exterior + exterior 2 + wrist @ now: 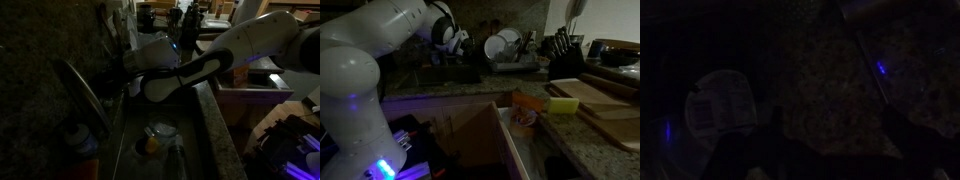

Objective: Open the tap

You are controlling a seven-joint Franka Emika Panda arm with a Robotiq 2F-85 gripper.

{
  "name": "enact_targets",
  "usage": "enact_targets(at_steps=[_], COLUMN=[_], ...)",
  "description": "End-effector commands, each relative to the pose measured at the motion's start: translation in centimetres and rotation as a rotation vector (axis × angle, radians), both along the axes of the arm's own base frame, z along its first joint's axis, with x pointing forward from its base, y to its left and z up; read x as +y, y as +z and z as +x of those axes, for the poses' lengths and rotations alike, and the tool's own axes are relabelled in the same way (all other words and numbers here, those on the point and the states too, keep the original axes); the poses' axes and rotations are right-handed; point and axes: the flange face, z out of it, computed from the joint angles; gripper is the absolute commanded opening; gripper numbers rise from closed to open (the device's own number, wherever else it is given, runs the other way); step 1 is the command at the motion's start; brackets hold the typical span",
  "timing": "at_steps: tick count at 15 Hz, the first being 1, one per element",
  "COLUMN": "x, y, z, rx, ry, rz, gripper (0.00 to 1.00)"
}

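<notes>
Dimly, one tap (88,100) arches, seemingly just beside the jaws; their spread is too dark to tell.

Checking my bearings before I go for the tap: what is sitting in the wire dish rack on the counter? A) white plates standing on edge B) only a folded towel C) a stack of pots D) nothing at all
A: in an exterior view, white plates stand on edge in the dish rack, which sits beside the knife block.
</notes>
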Motion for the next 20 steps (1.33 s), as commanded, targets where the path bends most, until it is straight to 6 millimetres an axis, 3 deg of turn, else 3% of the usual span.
enact_targets(at_steps=[1, 6, 13, 20], x=[0.8, 2.4, -0.8, -0.8], y=[0.6, 1.1, -2.8, -4.1], z=[-0.7, -2.0, -0.6, -1.2], rx=[-0.032, 0.086, 0.128, 0.1], ry=[0.014, 0.046, -0.035, -0.025], rz=[0.019, 0.041, -0.077, -0.115], gripper=[1.0, 1.0, 1.0, 1.0])
